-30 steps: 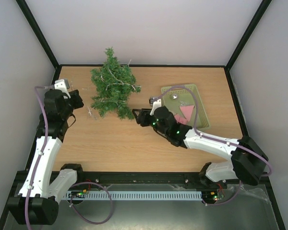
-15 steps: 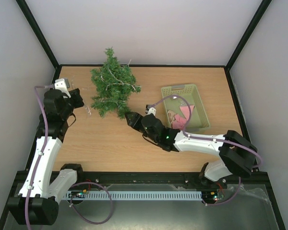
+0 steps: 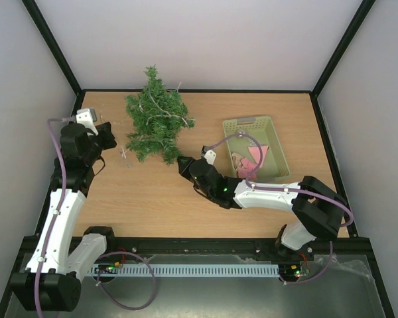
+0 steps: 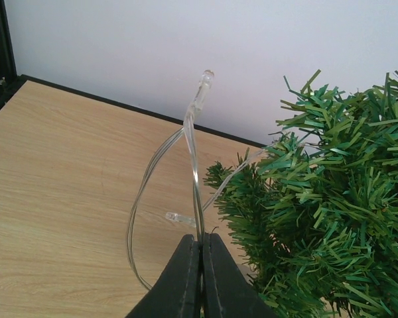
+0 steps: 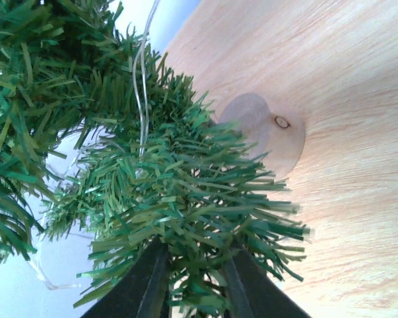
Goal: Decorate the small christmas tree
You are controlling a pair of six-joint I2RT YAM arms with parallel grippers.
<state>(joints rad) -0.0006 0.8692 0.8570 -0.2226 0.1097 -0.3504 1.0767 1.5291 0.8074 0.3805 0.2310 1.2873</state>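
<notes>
The small christmas tree point(image 3: 156, 126) stands upright at the back of the table. A clear light string point(image 4: 194, 132) loops over its branches, and my left gripper point(image 4: 200, 240) is shut on the wire just left of the tree point(image 4: 331, 199). In the top view the left gripper point(image 3: 111, 138) sits at the tree's left side. My right gripper point(image 3: 181, 162) is at the tree's lower end, and its fingers point(image 5: 158, 271) are closed round a bottom branch point(image 5: 192, 218) beside the round wooden base point(image 5: 268, 132).
A pale green basket point(image 3: 255, 122) stands to the right of the tree, with a pink piece point(image 3: 257, 156) and other small items in it. Black frame posts and grey walls bound the table on three sides.
My right gripper has moved left from beside the basket to the tree's lower end, and its jaws have narrowed onto a branch. The left arm has not moved.
</notes>
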